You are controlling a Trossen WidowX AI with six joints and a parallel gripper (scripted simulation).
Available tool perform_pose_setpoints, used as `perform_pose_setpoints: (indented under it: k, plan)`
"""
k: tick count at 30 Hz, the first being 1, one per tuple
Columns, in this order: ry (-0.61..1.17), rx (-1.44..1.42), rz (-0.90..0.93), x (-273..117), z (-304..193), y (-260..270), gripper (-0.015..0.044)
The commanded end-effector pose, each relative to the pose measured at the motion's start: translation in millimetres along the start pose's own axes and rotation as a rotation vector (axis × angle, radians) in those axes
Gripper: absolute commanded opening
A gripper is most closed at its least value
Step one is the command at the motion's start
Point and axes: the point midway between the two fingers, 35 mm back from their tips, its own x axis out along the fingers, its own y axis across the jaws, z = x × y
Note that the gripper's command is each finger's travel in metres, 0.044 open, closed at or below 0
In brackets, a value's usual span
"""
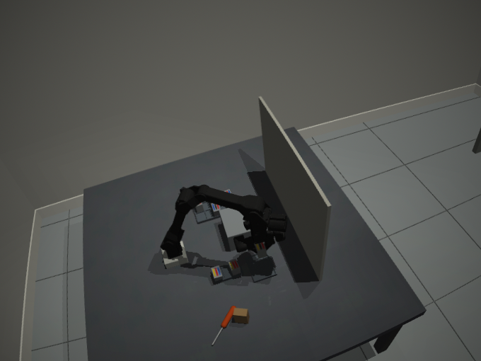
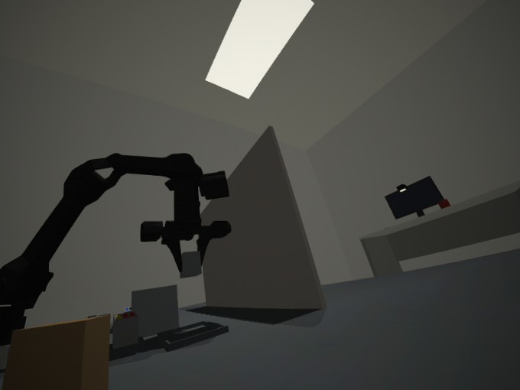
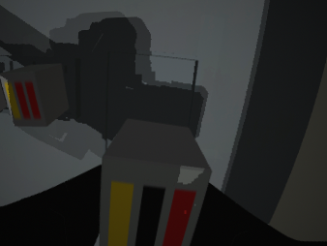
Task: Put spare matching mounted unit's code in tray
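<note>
My gripper (image 1: pixel 260 250) (image 2: pixel 191 264) (image 3: pixel 151 172) is shut on a grey block with yellow, black and red stripes on top. It holds the block (image 1: pixel 260 247) (image 2: pixel 190 271) (image 3: pixel 154 167) upright, high over the area of the tray. The low dark tray (image 1: pixel 264 278) (image 2: pixel 197 339) (image 3: pixel 195 97) lies below, under the arm's shadow. A spare with yellow and two red stripes (image 1: pixel 233 267) (image 2: pixel 125 331) (image 3: pixel 53 97) stands left of it, beside a spare with yellow, red and blue stripes (image 1: pixel 216 273). I cannot make out the mounted unit or its back code.
A grey box (image 1: pixel 235 222) (image 2: pixel 155 308) stands behind the spares. A rack (image 1: pixel 204 217) with striped blocks is beyond it. A tall panel (image 1: pixel 295 186) (image 2: pixel 256 251) rises right of the gripper. A screwdriver (image 1: pixel 228 317) and a tan block (image 1: pixel 240 315) (image 2: pixel 50 356) lie near the front.
</note>
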Motion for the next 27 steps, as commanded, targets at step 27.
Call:
perform_pose_setpoints:
  k: [27]
  plan:
    - [-0.004,-0.001,-0.002,23.0,0.5,-1.0,0.0]
